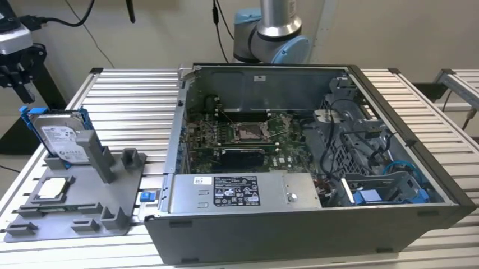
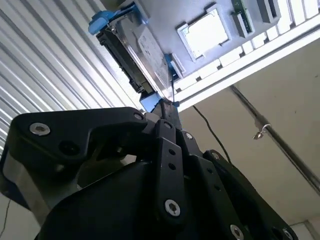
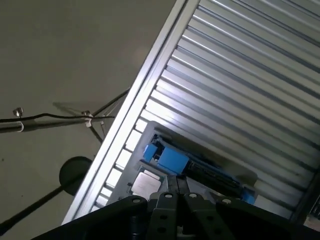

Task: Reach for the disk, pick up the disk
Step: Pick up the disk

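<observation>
The black claw (image 1: 22, 95) hangs just above the flat silver hard-drive disk in its blue plastic bracket (image 1: 61, 137), which stands on edge in a slot of the grey plastic fixture tray (image 1: 84, 208). In the first wrist view the fingers (image 3: 173, 182) lie pressed together, pinching nothing, their tips at the bracket's upper edge; whether they touch it, I cannot tell.

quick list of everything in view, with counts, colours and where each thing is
disk: one, silver in a blue bracket, upright in the fixture
chip: one, silver and white, flat on the fixture
fixture: one, grey, on the table at the exterior view's left
computer case: one, dark grey, open, beside the fixture
table: one, silver, slatted, under everything
arm: one, silver and blue, behind the case
gripper: one, black, above the disk
</observation>
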You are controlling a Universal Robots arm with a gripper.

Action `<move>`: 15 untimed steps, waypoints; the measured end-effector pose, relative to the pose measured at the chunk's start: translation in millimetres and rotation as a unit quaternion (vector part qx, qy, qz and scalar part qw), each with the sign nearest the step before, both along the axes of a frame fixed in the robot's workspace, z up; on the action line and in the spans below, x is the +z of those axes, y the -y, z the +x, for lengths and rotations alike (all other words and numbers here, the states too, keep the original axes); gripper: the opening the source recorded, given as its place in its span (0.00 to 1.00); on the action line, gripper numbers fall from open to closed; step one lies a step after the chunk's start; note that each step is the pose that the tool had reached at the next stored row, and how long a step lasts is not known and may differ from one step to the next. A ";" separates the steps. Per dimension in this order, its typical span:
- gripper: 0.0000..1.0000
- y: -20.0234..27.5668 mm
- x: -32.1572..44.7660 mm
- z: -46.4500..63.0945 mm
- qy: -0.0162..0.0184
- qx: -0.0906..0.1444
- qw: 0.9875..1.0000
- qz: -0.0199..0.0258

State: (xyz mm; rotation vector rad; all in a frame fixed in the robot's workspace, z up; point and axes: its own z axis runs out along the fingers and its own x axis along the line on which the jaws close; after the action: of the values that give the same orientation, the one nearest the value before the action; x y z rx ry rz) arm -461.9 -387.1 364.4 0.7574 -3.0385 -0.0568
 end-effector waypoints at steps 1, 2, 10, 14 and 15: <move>0.00 0.0 0.0 0.0 0.000 0.009 1.000 0.000; 0.00 0.0 0.0 0.0 0.000 0.018 1.000 0.000; 0.00 0.0 0.0 0.0 0.000 0.091 0.996 0.000; 0.00 0.0 0.0 0.0 0.000 0.127 0.992 0.000; 0.00 0.0 0.0 0.0 0.000 0.136 0.991 0.000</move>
State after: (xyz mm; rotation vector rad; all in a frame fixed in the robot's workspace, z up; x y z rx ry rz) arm -461.9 -387.1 364.3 1.1632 -2.9024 -0.0542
